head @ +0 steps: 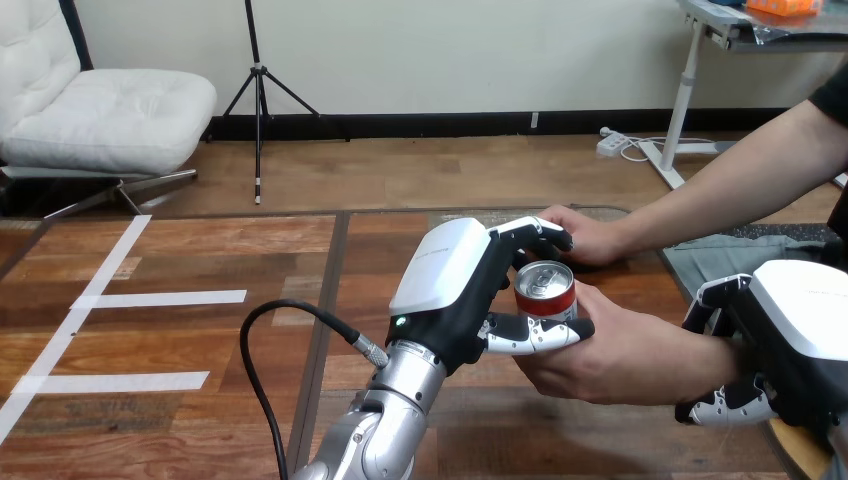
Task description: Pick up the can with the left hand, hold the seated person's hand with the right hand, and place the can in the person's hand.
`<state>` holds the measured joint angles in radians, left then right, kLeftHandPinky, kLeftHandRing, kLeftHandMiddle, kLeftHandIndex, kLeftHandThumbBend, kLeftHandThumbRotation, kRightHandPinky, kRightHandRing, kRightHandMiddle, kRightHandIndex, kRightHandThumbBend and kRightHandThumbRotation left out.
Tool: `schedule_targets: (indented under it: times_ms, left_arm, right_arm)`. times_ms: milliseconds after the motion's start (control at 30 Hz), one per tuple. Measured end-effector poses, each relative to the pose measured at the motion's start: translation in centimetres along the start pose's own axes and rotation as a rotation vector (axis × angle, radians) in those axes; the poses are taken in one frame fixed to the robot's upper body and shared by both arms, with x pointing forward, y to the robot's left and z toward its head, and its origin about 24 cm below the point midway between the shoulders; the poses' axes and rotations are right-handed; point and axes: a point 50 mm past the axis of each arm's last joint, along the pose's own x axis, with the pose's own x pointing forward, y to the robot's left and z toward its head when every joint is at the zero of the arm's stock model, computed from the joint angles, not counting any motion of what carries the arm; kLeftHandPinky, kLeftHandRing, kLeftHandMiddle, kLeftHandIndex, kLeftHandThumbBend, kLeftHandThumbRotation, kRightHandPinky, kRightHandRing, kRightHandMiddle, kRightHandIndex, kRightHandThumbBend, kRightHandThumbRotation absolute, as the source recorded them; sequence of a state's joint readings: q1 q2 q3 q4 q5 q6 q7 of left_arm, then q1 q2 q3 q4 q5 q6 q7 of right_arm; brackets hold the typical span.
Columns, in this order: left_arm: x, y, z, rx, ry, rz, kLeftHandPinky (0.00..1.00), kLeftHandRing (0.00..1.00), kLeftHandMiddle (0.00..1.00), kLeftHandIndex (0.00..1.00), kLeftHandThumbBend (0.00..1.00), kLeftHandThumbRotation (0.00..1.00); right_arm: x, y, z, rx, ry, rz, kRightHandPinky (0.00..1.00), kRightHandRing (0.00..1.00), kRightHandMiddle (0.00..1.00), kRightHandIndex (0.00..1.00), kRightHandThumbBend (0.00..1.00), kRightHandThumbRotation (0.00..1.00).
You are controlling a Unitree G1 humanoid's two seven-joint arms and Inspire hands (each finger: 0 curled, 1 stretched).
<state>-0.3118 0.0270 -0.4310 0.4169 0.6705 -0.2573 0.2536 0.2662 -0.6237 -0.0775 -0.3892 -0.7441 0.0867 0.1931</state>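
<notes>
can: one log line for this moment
red and silver metal can | gripped by left hand | touching person's nearer hand | right hand curled round that wrist | not yet released

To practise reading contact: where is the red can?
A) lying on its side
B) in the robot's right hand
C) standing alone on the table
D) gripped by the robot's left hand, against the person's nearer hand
D: the left hand curls fingers and thumb round the red can, with the person's nearer hand cupped against it.
</notes>
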Motion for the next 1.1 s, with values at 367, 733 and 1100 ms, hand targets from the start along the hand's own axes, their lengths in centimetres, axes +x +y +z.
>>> schedule_targets:
  times_ms: [367,733,1100]
  left_arm:
    - [0.20,0.43,0.40,-0.016,-0.011,-0.007,0.52,0.63,0.69,0.69,0.80,0.05]
    - [0.30,0.81,0.62,-0.021,-0.020,0.007,0.51,0.62,0.68,0.69,0.78,0.01]
    - [0.27,0.83,0.51,-0.018,-0.013,0.005,0.52,0.62,0.69,0.69,0.76,0.01]
  right_arm:
    - [0.00,0.02,-0.01,0.002,0.002,0.001,0.19,0.26,0.37,0.48,0.79,0.00]
    - [0.00,0.02,-0.01,0.001,0.002,0.001,0.21,0.28,0.38,0.48,0.79,0.00]
    - [0.00,0.02,-0.01,0.002,0.002,0.001,0.19,0.25,0.35,0.48,0.78,0.00]
